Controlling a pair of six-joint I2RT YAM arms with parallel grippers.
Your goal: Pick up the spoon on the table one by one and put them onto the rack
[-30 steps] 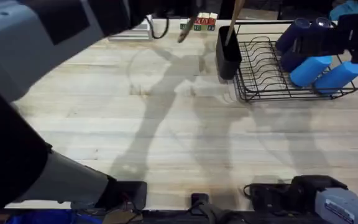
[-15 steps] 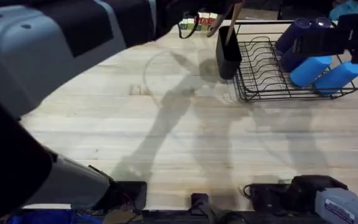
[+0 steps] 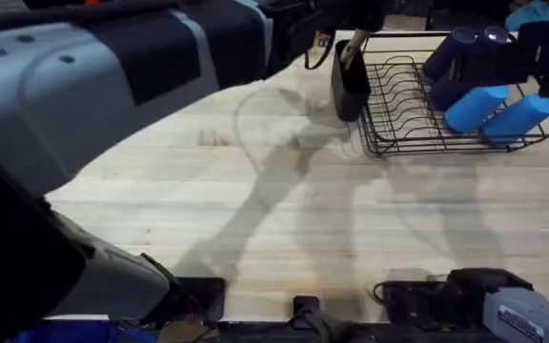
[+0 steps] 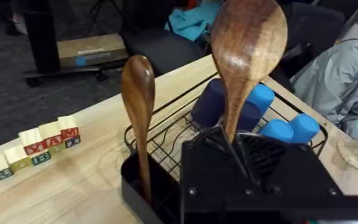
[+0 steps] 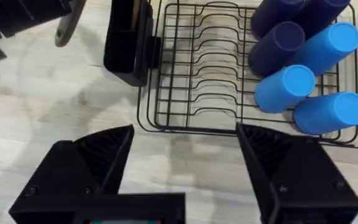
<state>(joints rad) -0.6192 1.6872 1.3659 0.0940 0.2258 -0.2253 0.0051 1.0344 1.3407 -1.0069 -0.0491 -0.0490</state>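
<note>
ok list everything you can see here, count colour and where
spoons: 2, brown wood; the slimmer spoon stands in the caddy, the wider-bowled spoon is held upright by the left gripper beside it
rack: 1, black wire, far right of the table
caddy: 1, solid black, on the rack's left end
cups: 6, three dark blue and three light blue, lying in the rack
letter blocks: a row, coloured wood, on the table left of the caddy
table: 1, pale wood planks
left gripper: black, shut on the wider-bowled spoon's handle
right gripper: black, open, over the table before the rack
</note>
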